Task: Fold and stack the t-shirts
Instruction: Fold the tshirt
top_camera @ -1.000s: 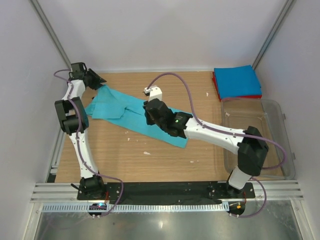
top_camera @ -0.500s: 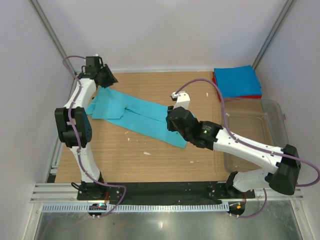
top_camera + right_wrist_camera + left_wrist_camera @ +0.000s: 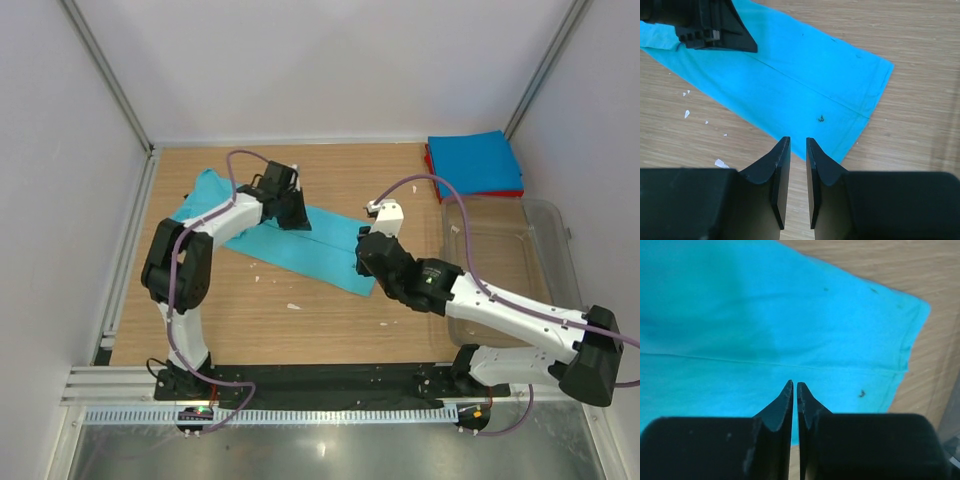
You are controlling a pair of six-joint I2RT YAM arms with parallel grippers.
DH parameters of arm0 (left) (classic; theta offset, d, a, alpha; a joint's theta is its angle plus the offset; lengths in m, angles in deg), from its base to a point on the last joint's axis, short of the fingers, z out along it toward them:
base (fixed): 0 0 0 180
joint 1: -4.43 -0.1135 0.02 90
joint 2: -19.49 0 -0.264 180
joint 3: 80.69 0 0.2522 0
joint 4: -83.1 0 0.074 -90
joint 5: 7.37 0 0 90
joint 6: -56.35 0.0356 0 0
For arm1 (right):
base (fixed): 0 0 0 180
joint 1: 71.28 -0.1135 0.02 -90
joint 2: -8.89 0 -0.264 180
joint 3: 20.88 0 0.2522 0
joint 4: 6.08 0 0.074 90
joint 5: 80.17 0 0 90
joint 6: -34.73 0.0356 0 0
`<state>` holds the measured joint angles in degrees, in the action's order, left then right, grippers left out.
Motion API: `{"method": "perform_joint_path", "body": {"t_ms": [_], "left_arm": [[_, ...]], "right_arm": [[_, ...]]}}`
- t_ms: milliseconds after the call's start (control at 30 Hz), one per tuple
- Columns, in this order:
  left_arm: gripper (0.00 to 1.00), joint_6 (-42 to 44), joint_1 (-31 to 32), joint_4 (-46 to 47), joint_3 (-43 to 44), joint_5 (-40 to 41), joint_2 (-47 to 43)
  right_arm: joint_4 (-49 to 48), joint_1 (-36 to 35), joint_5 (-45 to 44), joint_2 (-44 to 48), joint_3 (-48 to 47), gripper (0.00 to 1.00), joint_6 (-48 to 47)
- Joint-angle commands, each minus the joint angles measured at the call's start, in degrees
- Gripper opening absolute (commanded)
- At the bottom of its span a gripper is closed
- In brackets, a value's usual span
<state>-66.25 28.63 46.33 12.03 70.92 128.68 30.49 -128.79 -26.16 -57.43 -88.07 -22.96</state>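
The turquoise t-shirt [image 3: 262, 228] lies flat as a long strip slanting from back left to the middle of the table. It also shows in the left wrist view [image 3: 790, 315] and the right wrist view [image 3: 805, 80]. My left gripper [image 3: 298, 218] hovers over the strip's middle, shut and empty [image 3: 795, 384]. My right gripper [image 3: 362, 250] is at the strip's right end, jaws nearly shut with a narrow gap and nothing between them [image 3: 798, 139]. The blue folded shirt [image 3: 475, 162] lies on the red folded shirt [image 3: 432, 172] at the back right.
A clear plastic tub [image 3: 560, 300] stands at the right edge, under my right arm. Small white scraps [image 3: 293, 305] lie on the wooden table [image 3: 300, 330]. White walls close in the back and both sides. The left gripper's body [image 3: 715, 27] shows in the right wrist view.
My left gripper swung from the back left corner to the right, over the middle of the turquoise shirt. My right gripper drew back right, from the shirt's middle to its right end.
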Motion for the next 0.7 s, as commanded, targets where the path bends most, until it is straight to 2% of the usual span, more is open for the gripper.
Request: {"method": "perform_joint_path", "body": {"t_ms": [0,133,233,500,667], "left_arm": [[0.06,-3.2,1.9,5.2,0.8,-0.8,0.6],[0.05,-4.8,6.5,4.8,-1.3,0.4,0.9],[0.06,-5.7,9.1,1.7,-3.4,4.5,1.3],[0.05,-9.3,9.6,-4.1,-12.0,9.1,-1.3],[0.03,-9.1,9.9,-12.6,-15.1,13.4,-4.0]], "right_arm": [[-0.2,0.3,-3.6,2.7,-1.2,0.25,1.8],[0.4,0.6,-4.0,4.1,-0.7,0.25,2.2],[0.7,1.2,-3.7,4.1,-0.6,0.25,2.2],[3.2,2.1,-1.4,7.6,-2.0,0.26,2.2],[5.5,2.5,-0.8,8.9,-3.7,0.27,2.2]]}}
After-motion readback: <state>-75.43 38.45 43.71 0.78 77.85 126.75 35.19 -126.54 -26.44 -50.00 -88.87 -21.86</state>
